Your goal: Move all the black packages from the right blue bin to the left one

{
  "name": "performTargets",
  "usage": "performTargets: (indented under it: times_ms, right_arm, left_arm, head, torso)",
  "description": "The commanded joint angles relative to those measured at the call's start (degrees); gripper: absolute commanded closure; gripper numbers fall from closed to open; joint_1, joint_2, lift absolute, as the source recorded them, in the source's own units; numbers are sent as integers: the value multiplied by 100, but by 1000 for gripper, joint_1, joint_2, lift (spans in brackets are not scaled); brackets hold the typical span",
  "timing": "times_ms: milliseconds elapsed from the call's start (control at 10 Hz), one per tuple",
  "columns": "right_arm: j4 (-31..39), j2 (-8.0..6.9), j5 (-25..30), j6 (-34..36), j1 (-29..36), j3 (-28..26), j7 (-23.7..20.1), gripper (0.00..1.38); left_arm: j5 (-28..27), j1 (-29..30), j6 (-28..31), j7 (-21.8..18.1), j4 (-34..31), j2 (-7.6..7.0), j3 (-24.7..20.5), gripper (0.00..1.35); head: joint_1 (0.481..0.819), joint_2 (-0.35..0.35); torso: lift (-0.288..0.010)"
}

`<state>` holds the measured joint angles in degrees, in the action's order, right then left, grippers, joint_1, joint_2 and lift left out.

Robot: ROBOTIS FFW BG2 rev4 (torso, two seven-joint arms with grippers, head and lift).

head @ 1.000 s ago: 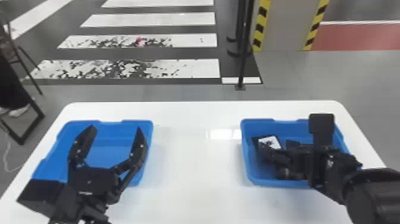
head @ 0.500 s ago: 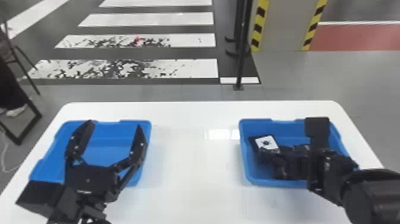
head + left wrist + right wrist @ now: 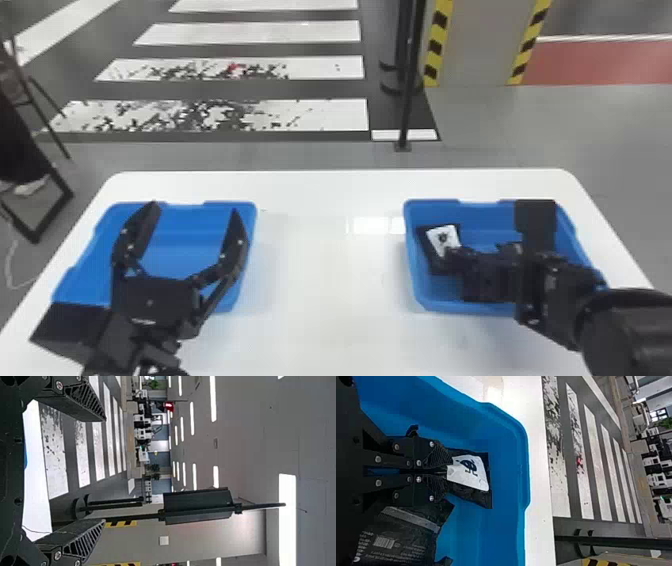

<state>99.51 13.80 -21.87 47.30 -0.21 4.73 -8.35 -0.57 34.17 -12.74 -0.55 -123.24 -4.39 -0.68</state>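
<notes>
Pinching a flat black plastic package with a white label, the right gripper is held low inside the right rectangular blue plastic bin. The two black ridged fingers are pressed toward each other on the edge of the package, near the label. The package is kept within the bin, toward its left side; whether it is lifted off the bin floor cannot be told. A second black plastic package, printed and marked with a barcode, is seen beside those fingers in the same bin, partly hidden by the gripper's body. The left gripper is positioned over the left rectangular blue plastic bin, its fingers spread wide with nothing pinched between them. Both bins are set well apart on a white table with rounded corners. Beyond it, a black upright pole and white stripes on the dark floor can be seen.
</notes>
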Motion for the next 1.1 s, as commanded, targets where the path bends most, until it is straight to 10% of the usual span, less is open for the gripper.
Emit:
performTargets:
  times_ms: [0, 500, 1000]
  right_arm:
    - [237, -18, -30, -230, 231, -142, 0, 1148]
    - [658, -35, -1104, -2326, 836, -976, -1468, 1147]
    - [448, 404, -2418, -3043, 737, 830, -2417, 1147]
  left_arm:
    - [12, 0, -6, 3, 13, 0, -1, 137]
    - [354, -42, -371, -6, 41, -9, 136, 136]
    - [2948, -717, 1654, -1254, 41, -141, 456, 134]
  head:
    - [695, 50]
    - [695, 28]
    - [695, 71]
  torso:
    - [-132]
    - [-132]
    - [-132]
